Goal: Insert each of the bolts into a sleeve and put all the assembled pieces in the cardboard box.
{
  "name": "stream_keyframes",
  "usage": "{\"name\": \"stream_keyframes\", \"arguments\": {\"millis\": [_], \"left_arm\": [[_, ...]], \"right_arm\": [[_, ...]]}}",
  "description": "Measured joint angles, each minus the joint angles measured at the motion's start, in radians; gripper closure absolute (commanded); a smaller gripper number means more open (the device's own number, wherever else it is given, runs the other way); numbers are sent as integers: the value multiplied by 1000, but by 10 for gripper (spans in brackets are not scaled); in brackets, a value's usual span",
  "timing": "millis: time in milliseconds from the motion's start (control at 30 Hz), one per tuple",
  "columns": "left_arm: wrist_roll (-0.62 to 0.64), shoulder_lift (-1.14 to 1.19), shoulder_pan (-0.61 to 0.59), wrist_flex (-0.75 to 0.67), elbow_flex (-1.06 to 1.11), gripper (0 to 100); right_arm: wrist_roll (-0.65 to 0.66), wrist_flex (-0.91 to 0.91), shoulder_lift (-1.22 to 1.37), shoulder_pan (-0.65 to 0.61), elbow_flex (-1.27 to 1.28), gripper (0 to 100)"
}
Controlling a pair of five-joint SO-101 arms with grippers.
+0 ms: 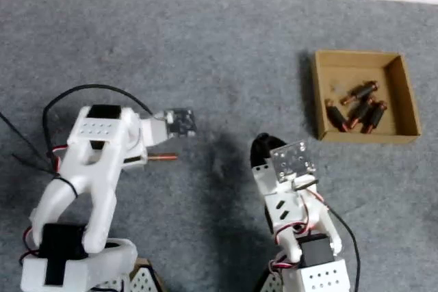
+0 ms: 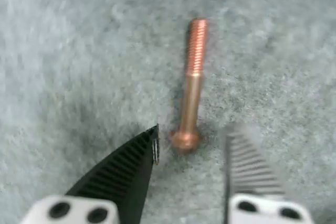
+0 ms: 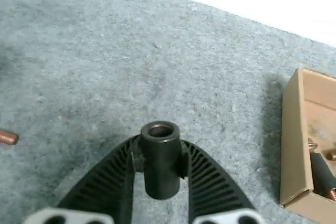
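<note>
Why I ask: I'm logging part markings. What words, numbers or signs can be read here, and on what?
None can be read. The cardboard box, bolt and sleeve show no markings; any print on the left wrist's circuit board is too small to tell.

Soft, even light falls on the grey counter (image 1: pixel 205 46), and the white strip beyond its far edge is washed out. The cardboard box (image 1: pixel 319 94) throws a soft shadow toward the counter's left edge. The bolt (image 2: pixel 192 85) lays a faint shadow beside its shaft.
</note>
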Motion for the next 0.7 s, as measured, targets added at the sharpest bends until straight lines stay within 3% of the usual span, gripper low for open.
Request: {"name": "stream_keyframes", "arguments": {"millis": [200,533,600,700], "left_arm": [[218,0,-15,0,-84,751],[1069,0,3,83,-107,754],[1175,0,40,84,-107,755],[1235,0,91,87,-75,752]], "right_arm": [[0,0,0,0,0,995],[0,0,0,0,0,995],[0,0,0,0,0,995],[0,0,0,0,0,995]]}}
